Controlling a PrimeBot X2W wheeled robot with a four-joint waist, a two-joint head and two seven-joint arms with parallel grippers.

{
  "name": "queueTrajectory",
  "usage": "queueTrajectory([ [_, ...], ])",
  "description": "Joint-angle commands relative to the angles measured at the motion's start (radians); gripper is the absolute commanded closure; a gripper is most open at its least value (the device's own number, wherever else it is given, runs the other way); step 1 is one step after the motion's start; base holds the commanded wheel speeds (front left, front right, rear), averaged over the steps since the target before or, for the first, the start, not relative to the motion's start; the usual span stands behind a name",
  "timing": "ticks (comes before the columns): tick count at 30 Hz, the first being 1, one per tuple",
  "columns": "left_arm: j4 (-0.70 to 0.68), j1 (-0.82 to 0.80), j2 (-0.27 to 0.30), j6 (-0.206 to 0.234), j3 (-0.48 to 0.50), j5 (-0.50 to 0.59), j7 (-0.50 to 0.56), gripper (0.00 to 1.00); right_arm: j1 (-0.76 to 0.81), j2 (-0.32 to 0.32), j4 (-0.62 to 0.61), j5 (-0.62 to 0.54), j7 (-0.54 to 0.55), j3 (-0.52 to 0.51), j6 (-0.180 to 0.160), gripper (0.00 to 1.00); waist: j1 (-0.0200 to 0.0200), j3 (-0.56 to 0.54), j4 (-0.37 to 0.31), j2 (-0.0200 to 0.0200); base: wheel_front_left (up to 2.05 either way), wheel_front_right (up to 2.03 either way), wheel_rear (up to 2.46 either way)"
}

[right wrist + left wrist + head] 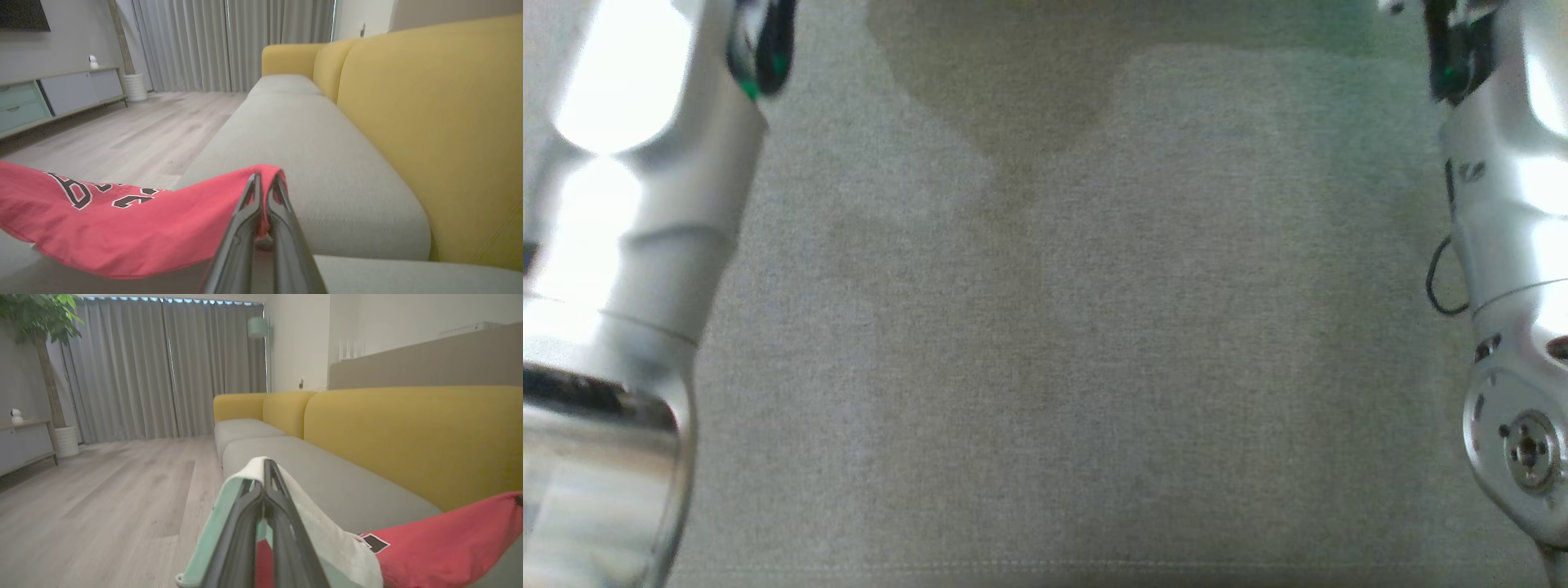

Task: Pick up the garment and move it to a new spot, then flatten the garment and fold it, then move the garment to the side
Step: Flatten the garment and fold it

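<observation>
At 9 o'clock the left forearm (pixel 629 204) is stretched toward 12 o'clock, the left gripper (pixel 266 463) closed on the mint-and-white edge of the red jersey (pixel 445 543). The right gripper (pixel 266 179) is clamped on a red fold above the grey sofa seat (pixel 310 134).

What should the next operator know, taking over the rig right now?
Grippers: left gripper shut on the garment at its pale trim; right gripper shut on its red edge.
Where: the garment, red with lettering, is strung between both grippers over the grey sofa seat.
Done: grasped at two points, apparently lifted.
Left: lay it at the new spot, flatten, fold, move it aside.
</observation>
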Motion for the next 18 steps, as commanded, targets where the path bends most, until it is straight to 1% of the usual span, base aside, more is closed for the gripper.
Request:
queueTrajectory([
  [1,-0.021,-0.010,0.028,-0.012,0.013,-0.005,-0.011,1.00,0.001,0.023,-0.016,-0.008,-0.016,0.006,0.007,1.00,-0.0003,0.021,0.012,0.0001,0.00,0.00,0.00],
  [4,-0.028,0.055,0.028,-0.039,0.015,-0.016,-0.017,1.00,0.031,0.026,0.021,-0.001,-0.028,0.014,0.007,1.00,-0.0003,0.025,0.006,0.0001,0.00,0.00,0.00],
  [6,-0.061,0.098,0.035,-0.049,0.038,-0.032,-0.018,1.00,0.049,0.027,0.025,0.019,-0.030,0.024,0.007,1.00,-0.0003,0.024,0.002,0.0001,0.00,0.00,0.00],
  [11,-0.211,0.261,0.074,-0.062,0.103,-0.053,-0.019,1.00,0.131,0.027,-0.058,0.143,-0.031,0.089,0.007,1.00,-0.0003,0.006,-0.010,0.0001,0.00,0.00,0.00],
  [14,-0.307,0.383,0.095,-0.066,0.121,-0.064,-0.019,1.00,0.201,0.027,-0.108,0.221,-0.031,0.128,0.007,1.00,-0.0003,-0.020,-0.016,0.0001,0.00,0.00,0.00],
  [18,-0.438,0.565,0.113,-0.049,0.138,-0.080,-0.019,1.00,0.323,0.028,-0.177,0.292,-0.032,0.157,0.007,1.00,-0.0003,-0.088,-0.019,0.0001,0.00,0.00,0.00],
])
